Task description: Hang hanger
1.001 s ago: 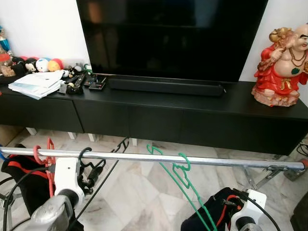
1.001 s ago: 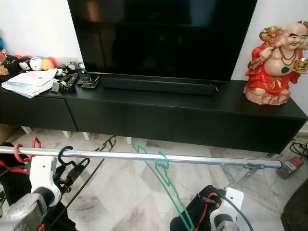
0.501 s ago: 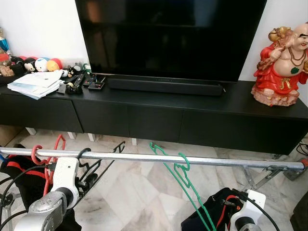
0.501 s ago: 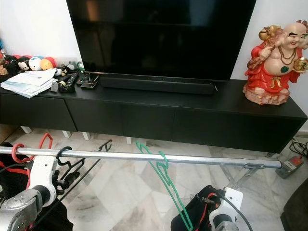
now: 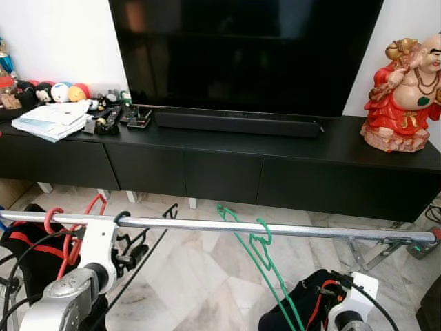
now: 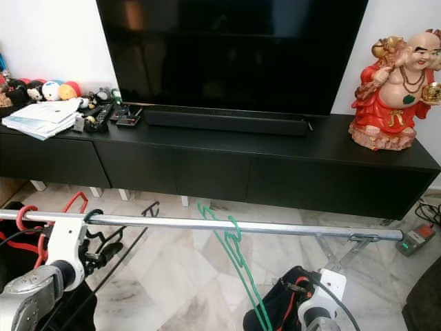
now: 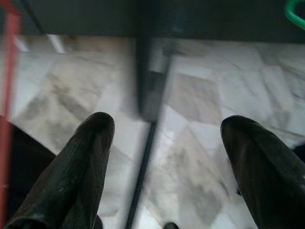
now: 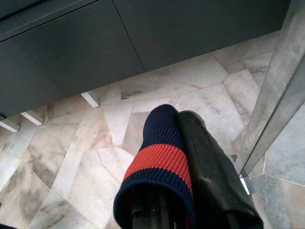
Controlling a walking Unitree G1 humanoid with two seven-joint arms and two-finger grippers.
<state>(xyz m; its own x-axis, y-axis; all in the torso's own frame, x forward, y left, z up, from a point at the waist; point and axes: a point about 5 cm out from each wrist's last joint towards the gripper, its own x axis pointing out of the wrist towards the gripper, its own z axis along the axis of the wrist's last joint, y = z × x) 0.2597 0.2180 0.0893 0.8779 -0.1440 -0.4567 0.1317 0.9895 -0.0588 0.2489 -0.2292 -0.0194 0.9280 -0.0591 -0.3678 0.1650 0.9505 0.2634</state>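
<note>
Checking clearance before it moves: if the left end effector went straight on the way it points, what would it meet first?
Probably the black hanger, hanging between the open fingers of the left end effector. Beyond it lies the marble floor. Depth is unclear.

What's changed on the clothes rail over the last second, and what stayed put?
The black wire hanger now hangs by its hook on the silver metal rail, and the left gripper has opened and barely moved, its fingers apart with nothing between them. The red plastic hanger beside it has swung. The green wire hanger stayed hooked mid-rail, and the right gripper stayed low, shut on a navy and red striped cloth.
</note>
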